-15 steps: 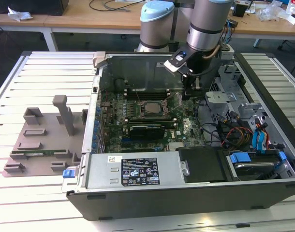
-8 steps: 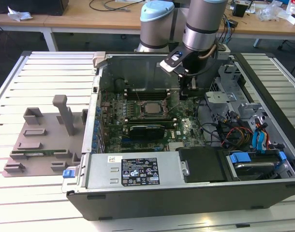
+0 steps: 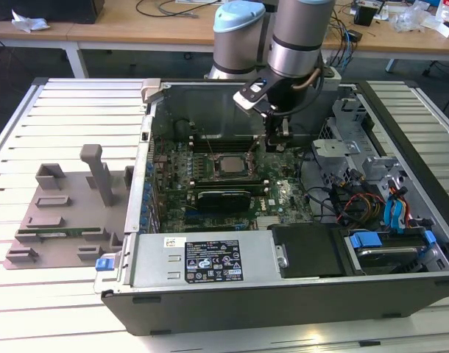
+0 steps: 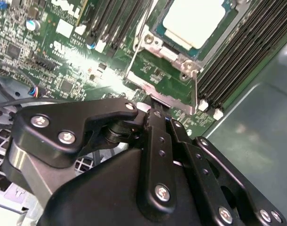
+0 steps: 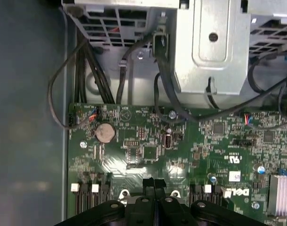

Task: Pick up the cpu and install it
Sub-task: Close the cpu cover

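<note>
**CPU seated in its socket, gripper closed and empty beside it**

The exterior view gives me the whole layout. A white slatted metal table carries the open black-and-grey computer case, which lies on its side. On the table at the exterior view's left sits a grey moulded plastic shroud, apart from the case wall. The silver-and-blue robot arm reaches down into the case over the green motherboard.

The black linkage gripper hangs just to the exterior view's right of the cpu, a flat silvery square chip. A long black rectangular card lies nearer the camera than the chip.

The second wrist view fills in the detail. The cpu lies flat inside its socket, bounded by a silver metal socket frame and flanked by rows of black memory slots. The gripper ends just beside that frame, and I cannot tell whether it touches.

The first wrist view looks the other way across the board, to a bare steel drive cage, black cables and a round silver coin cell. There the gripper has its fingers pressed together with nothing between them.
</note>
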### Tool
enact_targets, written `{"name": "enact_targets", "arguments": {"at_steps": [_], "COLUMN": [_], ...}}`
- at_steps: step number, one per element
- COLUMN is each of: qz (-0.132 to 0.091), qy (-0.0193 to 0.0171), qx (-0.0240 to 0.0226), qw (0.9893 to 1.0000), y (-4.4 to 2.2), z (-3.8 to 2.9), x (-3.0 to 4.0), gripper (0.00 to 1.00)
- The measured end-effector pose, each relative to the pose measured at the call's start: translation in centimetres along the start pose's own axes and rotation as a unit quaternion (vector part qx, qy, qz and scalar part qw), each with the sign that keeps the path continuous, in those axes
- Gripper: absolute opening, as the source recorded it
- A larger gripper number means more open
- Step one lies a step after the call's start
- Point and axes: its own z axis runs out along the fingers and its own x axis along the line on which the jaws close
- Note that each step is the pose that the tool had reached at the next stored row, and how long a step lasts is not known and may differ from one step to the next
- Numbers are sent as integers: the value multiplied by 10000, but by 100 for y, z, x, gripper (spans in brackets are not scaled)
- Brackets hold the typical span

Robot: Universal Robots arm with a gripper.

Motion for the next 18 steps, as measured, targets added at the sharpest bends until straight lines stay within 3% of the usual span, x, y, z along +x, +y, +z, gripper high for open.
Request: {"name": "enact_targets", "arguments": {"at_steps": [18], "qz": [0], "qy": [0], "qx": [-3], "qw": [10000], "y": [-479], "z": [14], "x": [15], "gripper": [11]}}
